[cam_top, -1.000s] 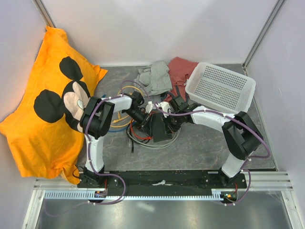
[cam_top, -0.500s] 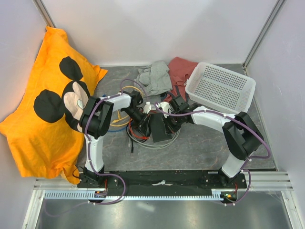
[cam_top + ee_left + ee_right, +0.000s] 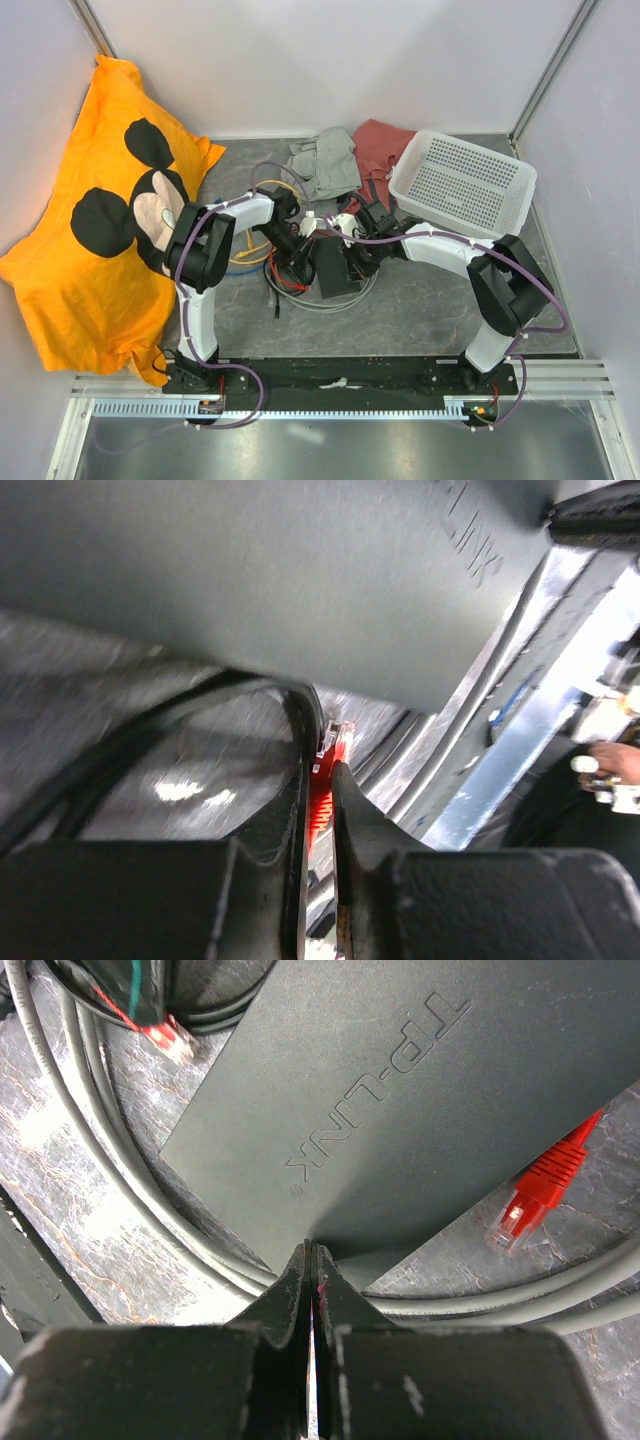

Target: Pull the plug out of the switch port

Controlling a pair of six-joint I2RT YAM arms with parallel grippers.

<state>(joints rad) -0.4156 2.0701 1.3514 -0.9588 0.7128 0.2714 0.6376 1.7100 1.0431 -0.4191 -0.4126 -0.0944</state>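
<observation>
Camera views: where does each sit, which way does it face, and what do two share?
Top external: above and behind the bases, looking down on the grey table; the left arm and right arm show, meeting over the flat matte-black rectangular box.
Left wrist: looks along the left pincer, shut on a red plug, beside the box.
Right wrist: looks down at the box's lettered top past the shut right pincer.
Shared: both wrist views show the box's lettering.

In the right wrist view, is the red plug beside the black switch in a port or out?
Out: the red plug lies on the table, its clear tip bare, in no socket of the black switch.
</observation>
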